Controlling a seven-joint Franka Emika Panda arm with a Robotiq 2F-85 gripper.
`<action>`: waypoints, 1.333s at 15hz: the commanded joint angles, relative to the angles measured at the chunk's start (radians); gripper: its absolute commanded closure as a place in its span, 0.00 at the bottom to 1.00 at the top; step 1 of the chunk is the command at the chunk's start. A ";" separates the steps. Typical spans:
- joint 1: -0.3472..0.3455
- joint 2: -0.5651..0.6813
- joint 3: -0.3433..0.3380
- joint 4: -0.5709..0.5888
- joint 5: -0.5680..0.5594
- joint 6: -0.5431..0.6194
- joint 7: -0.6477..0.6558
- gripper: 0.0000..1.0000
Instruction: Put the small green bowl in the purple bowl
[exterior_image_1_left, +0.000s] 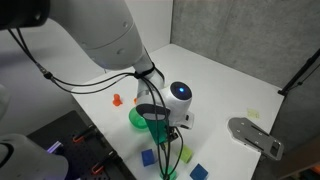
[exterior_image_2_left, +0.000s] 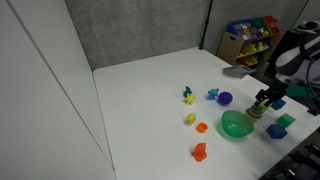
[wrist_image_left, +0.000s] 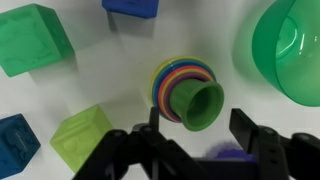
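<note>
Pincer released, empty, over counter | rainbow stacking toy just ahead of it | small green bowl beside, untouched

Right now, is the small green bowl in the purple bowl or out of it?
Out. In an exterior view the small green bowl sits on the table, beside the purple bowl and apart from it.

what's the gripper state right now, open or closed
gripper: open, holding nothing, over the rainbow stacking toy
</note>
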 joint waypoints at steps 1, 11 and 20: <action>-0.020 -0.053 0.040 -0.031 0.051 -0.021 -0.055 0.00; 0.007 -0.053 0.096 -0.051 0.125 -0.010 -0.107 0.00; -0.007 -0.004 0.084 -0.047 0.104 0.015 -0.141 0.00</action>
